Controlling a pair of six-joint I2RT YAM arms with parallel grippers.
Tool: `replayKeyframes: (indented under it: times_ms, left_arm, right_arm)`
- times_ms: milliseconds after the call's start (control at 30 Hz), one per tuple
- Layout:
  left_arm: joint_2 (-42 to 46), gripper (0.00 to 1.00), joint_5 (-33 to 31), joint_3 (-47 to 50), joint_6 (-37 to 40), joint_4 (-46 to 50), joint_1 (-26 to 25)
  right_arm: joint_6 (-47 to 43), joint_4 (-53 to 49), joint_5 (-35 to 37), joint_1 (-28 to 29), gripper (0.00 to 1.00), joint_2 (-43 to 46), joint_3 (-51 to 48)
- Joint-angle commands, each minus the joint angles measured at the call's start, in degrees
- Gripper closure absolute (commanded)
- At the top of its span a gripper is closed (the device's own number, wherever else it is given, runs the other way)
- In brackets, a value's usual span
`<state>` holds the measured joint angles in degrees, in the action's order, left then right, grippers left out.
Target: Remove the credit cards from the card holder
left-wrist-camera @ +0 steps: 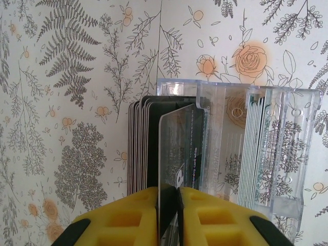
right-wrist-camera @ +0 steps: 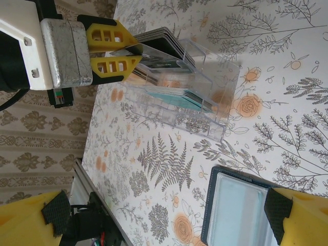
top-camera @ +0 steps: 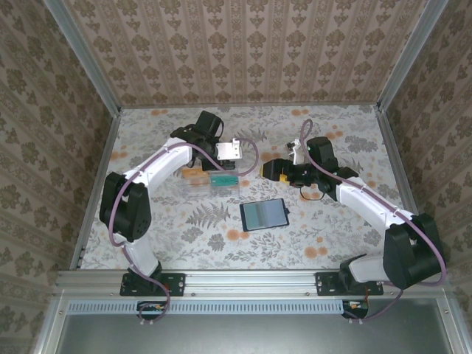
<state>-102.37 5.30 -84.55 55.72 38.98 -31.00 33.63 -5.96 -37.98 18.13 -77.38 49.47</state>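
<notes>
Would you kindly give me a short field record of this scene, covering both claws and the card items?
left claw: slightly open around a thin glossy plastic card, held upright in the clear plastic divider box
right claw: open, holding nothing, near the wallet
dark navy folding wallet: flat on the floral table, grey sleeve up, apart from the box
box contents: rows of upright cards

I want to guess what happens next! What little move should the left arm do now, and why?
Probably close the left jaws: they are slightly open around a card that seems to stand beside the dark cards in the clear box, so closing should grip it.
</notes>
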Motion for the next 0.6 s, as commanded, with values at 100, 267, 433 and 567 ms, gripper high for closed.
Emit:
replayKeyframes:
  times_ms: [100, 267, 433, 567]
  left_arm:
    - [0.2, 0.79, 0.8, -1.2, -0.9, -0.7, 0.5]
    - [0.4, 0.77, 0.5, -1.8, -1.0, -0.4, 0.5]
    - [0.6, 0.77, 0.9, -2.2, -1.2, 0.0, 0.4]
    - [0.6, 0.8, 1.0, -1.5, -1.7, -0.2, 0.2]
  right_arm:
    - [0.9, 1.7, -1.4, -0.4, 0.0, -0.7, 1.2]
    - [1.0, 1.8, -1.6, -0.4, 0.0, -0.8, 1.2]
    - [1.1, 2.1, -1.7, -0.4, 0.0, -1.2, 1.3]
    - [1.2, 2.3, -1.8, -0.4, 0.0, -1.4, 1.4]
